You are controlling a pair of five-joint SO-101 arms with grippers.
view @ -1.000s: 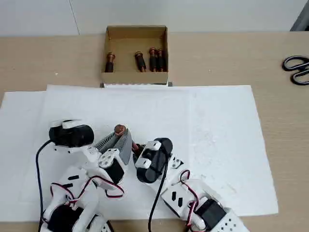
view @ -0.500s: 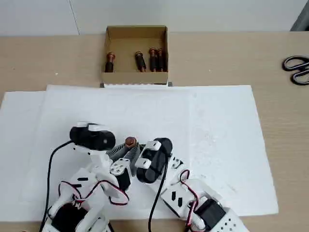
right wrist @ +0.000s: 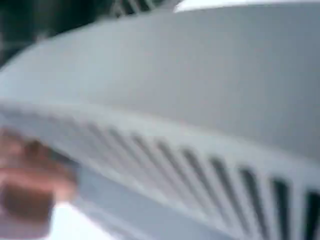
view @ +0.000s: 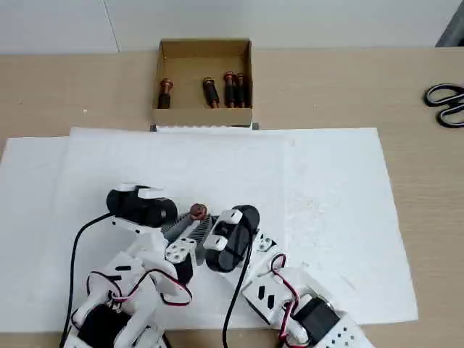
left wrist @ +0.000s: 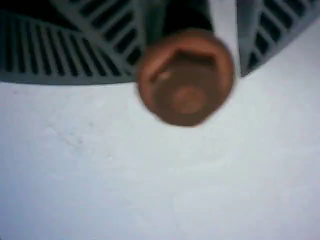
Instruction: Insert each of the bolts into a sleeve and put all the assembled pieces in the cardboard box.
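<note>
My left gripper is low over the white paper near the front of the table, open around a bolt. The bolt's round copper head points up between the grey ribbed fingers. In the left wrist view the bolt head is close up. My right gripper sits right beside it on the right, touching or nearly touching. In the right wrist view a copper-coloured piece lies next to a grey ribbed surface. The cardboard box at the back holds several assembled pieces.
A large white paper sheet covers the middle of the wooden table. Black-handled scissors lie at the far right edge. Both arms crowd the front left of the sheet.
The left arm has swung right and toward the front, carrying the bolt up against the right gripper. The right arm has barely moved.
</note>
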